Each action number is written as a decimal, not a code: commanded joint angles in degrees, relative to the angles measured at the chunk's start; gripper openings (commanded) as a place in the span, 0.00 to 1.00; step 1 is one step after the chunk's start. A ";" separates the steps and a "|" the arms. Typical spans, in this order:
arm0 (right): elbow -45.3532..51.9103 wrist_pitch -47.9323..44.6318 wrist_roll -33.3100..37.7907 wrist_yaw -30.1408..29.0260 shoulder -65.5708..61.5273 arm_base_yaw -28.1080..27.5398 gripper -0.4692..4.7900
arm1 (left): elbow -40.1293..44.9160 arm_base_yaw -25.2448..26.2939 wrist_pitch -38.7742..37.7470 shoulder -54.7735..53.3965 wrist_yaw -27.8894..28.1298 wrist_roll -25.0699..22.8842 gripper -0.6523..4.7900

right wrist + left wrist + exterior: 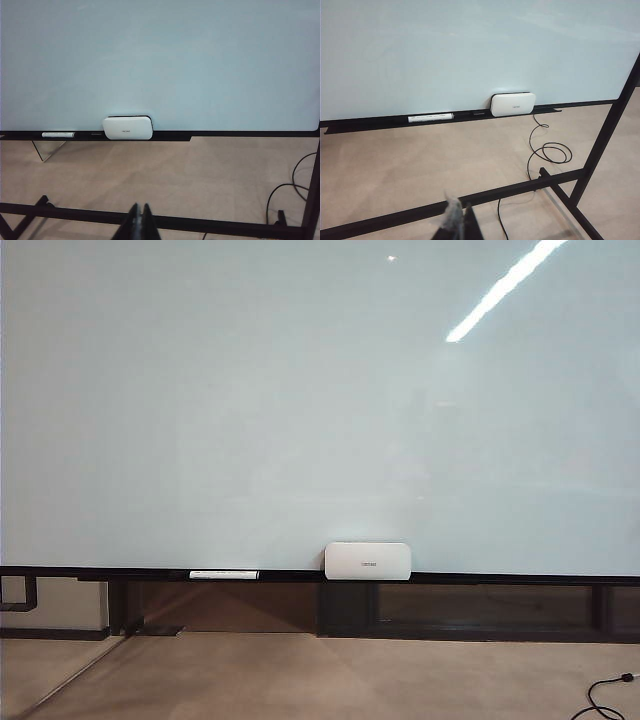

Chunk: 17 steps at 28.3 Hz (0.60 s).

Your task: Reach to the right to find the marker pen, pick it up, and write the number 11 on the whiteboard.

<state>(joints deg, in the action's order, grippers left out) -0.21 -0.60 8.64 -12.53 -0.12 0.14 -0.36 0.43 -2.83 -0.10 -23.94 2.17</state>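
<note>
Here the right gripper [139, 220] hangs with its jaws pressed together, empty, well back from the whiteboard [160, 60]. The left gripper [459, 222] is likewise far back — it is closed too. On the board's dark rail [480, 578] lies the marker pen [224, 574], just beside a white eraser box [367, 561] — apart from it. The board's face is unmarked.

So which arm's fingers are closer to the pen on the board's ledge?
Left, probably. Both hang far back from the board. The pen lies almost straight ahead of the left fingers, but off to the side of the right fingers, past the white box.
</note>
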 commanded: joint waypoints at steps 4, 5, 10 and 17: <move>-0.11 -0.48 6.49 4.37 -0.07 -0.02 0.08 | -0.15 -0.04 0.31 -0.02 -1.01 -0.17 0.11; -0.04 -0.46 6.56 4.72 -0.07 -0.07 0.08 | -0.15 -0.04 0.31 -0.02 -1.36 -0.13 0.11; 0.00 1.09 5.53 5.62 -0.09 -0.07 0.08 | -0.15 -0.04 0.35 -0.02 -3.21 -0.15 0.11; 0.00 4.00 3.76 8.61 -0.07 -0.04 0.08 | -0.15 -0.04 0.61 -0.02 -6.84 -0.13 0.11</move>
<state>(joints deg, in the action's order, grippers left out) -0.19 4.45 12.60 -4.25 -0.16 0.14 -0.36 0.43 -2.81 -0.10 -28.84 2.20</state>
